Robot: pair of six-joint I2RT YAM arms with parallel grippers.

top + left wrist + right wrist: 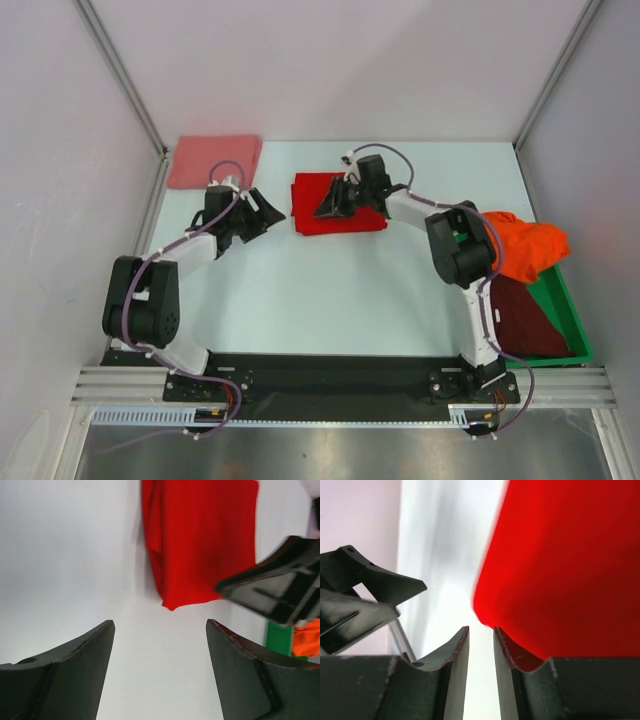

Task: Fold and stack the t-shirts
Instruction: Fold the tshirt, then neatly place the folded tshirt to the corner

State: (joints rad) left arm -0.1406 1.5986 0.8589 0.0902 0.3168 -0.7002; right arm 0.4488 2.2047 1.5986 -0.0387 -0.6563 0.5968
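White counter [330, 300] inside a walled enclosure. The only thing in the way is a dark finger of the right claw [481, 630], which cuts across the right side of the left wrist view.

Green bin [565, 300] at the counter's right edge. Maroon t-shirt [525, 318] lies inside it. Orange t-shirt [525, 245] is bunched over its far end and spills past the rim.

Salmon-pink t-shirt [213, 160] is folded flat at the far left corner, well apart from both claws. Red t-shirt [345, 212] is folded flat mid-counter, toward the far side.

Left claw [160, 625] is spread wide and holds nothing. It sits over bare counter just left of the red t-shirt, apart from it and pointing at it.

Right claw is over the shirt's left part. Its jaws are nearly together with a thin slit left, bare counter shows through, and no cloth is pinched. The shirt's edge is just beside one fingertip; touching or not, can't tell.
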